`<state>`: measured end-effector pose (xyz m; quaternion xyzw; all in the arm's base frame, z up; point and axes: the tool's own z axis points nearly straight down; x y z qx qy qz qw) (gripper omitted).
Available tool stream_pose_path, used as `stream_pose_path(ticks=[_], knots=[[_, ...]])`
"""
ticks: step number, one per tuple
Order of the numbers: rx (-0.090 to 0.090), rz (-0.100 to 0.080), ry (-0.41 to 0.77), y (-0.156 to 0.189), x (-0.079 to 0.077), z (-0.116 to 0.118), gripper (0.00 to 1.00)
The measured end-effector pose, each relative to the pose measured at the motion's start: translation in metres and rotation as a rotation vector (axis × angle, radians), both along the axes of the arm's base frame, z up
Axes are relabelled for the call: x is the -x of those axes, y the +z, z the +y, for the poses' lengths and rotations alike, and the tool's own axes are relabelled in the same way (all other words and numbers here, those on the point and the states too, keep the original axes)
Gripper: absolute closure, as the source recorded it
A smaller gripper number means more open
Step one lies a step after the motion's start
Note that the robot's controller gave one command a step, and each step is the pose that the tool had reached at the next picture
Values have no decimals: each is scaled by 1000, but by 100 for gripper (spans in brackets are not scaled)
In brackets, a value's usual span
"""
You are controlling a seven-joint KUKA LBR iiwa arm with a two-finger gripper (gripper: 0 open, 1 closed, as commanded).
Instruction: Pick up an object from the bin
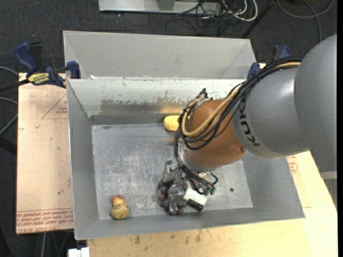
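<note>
Scuffed grey metal is making up the floor of the bin (107,149), and dark carpet is showing beyond its rim. Near the front wall, about midway along it, a dark purple lumpy cluster (165,198), looking like a small bunch of toy grapes, is lying on the floor. The gripper (177,191) is pressing down right at this cluster, its metal tip sitting against the cluster's upper right side. Its own body is blocking the sight of how wide the jaws are standing, so I cannot tell whether they are open or closed, nor whether they are gripping the cluster. A small white piece (195,199) is sitting just right of the cluster; whether it belongs to the gripper is unclear. Above, the orange cover (214,138) on the wrist is bulging over the bin's middle, with black cables (236,98) looping across it to the grey arm (300,106). A small lumpy yellow and red thing is resting in the front left corner, well apart. A yellow rounded thing (171,123) is lying by the back wall, partly hidden behind the cover.
</note>
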<state>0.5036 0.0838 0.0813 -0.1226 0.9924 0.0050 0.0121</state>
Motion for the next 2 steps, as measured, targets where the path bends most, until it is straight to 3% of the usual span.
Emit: stream_pose_path(ticks=[1, 2], knots=[[0, 0, 0, 0, 0, 0, 100], [11, 21, -16, 119, -9, -7, 100]])
